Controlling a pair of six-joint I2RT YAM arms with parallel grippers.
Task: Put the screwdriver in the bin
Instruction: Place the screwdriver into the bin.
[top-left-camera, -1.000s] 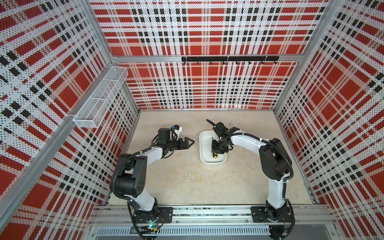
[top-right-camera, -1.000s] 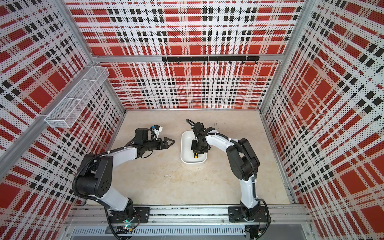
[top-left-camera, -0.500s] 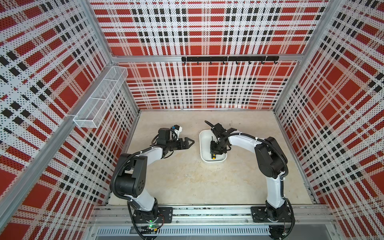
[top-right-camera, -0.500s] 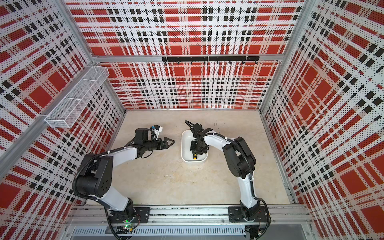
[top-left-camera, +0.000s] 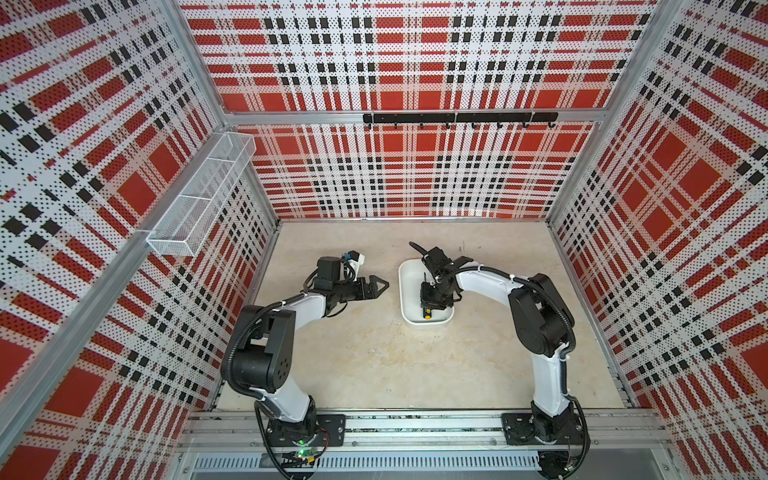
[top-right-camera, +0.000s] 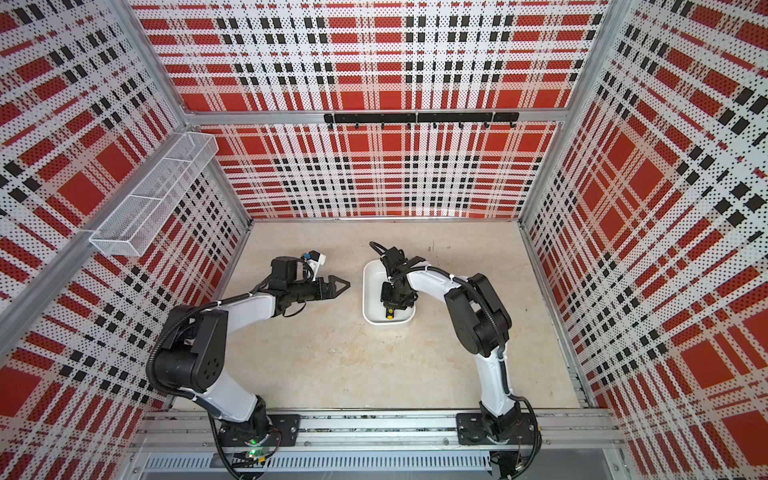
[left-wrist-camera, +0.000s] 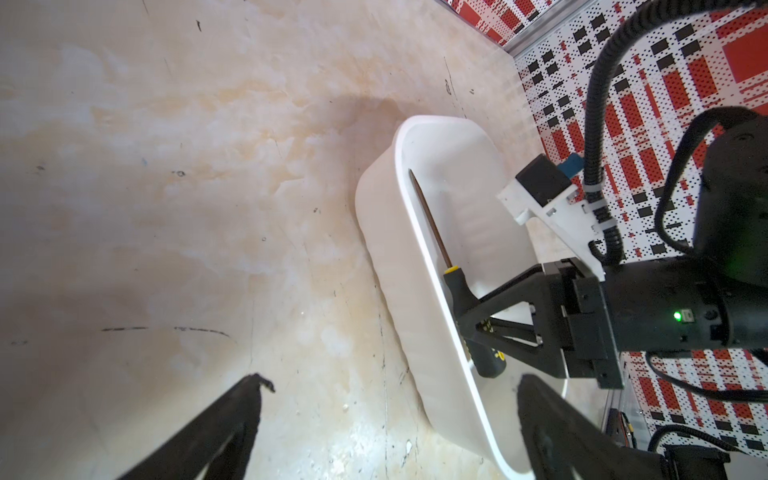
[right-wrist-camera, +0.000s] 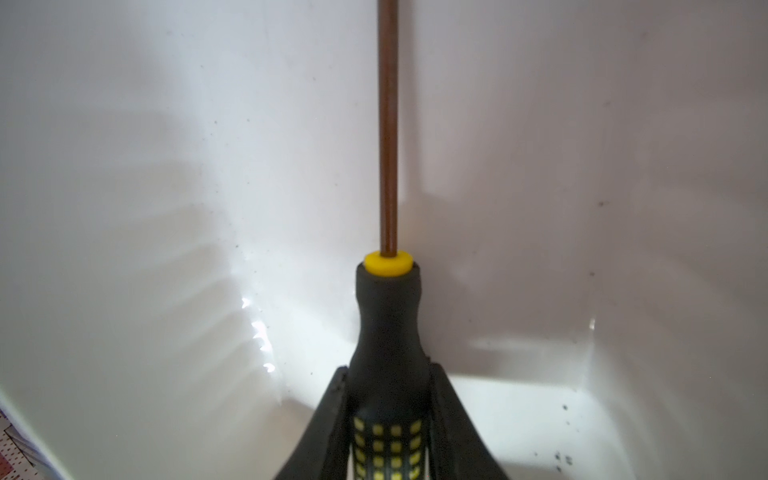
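Note:
The screwdriver (right-wrist-camera: 388, 324) has a black handle with yellow squares and a thin brown shaft. It lies lengthwise inside the white bin (top-left-camera: 401, 282), and its yellow end cap (top-left-camera: 427, 316) points to the near wall. My right gripper (right-wrist-camera: 388, 374) reaches down into the bin, with both fingers pressed against the handle. In the left wrist view the screwdriver (left-wrist-camera: 457, 291) runs close along the bin's wall (left-wrist-camera: 386, 249), with the right gripper (left-wrist-camera: 467, 328) on it. My left gripper (top-left-camera: 384, 284) hovers open over the table just left of the bin, holding nothing.
A long white wire-mesh basket (top-left-camera: 199, 199) hangs on the left wall. A black hook rail (top-left-camera: 457, 118) runs along the back wall. Plaid pegboard walls enclose the beige tabletop (top-left-camera: 374, 365), which spreads bare in front of the bin.
The right arm's elbow has swung slightly to the left while its gripper stays in the bin on the screwdriver. The left arm has not moved.

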